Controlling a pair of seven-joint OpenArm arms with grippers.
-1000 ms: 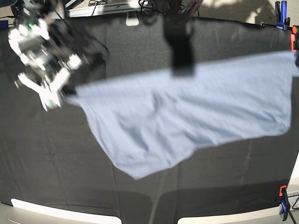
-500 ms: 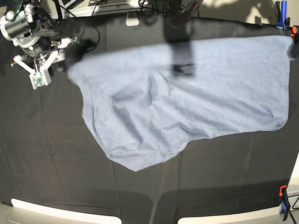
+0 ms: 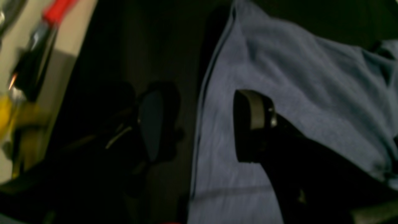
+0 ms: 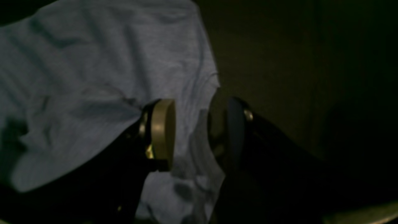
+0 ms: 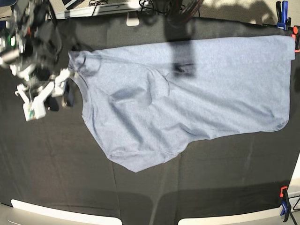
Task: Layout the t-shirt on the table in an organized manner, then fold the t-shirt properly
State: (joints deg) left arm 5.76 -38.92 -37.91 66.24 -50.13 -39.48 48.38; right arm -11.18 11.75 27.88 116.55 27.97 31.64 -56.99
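Observation:
The light blue-grey t-shirt lies spread sideways on the black table, neck opening to the left and hem at the far right, with one sleeve pointing at the front edge. My right gripper hovers just left of the neck opening. In the right wrist view this right gripper is open, with the shirt's edge lying loose below the gap. My left gripper is open too, one finger over the t-shirt and the other over black cloth. It does not show in the base view.
Blue and orange clamps sit at the back right corner, and another clamp at the front right. A red clamp shows beside the left gripper. A dark blurred bar crosses the shirt's top middle.
Both grippers have opened and let the shirt go. It has dropped from a stretched, lifted hold and now lies flat. The right gripper has moved toward the front, beside the neck.

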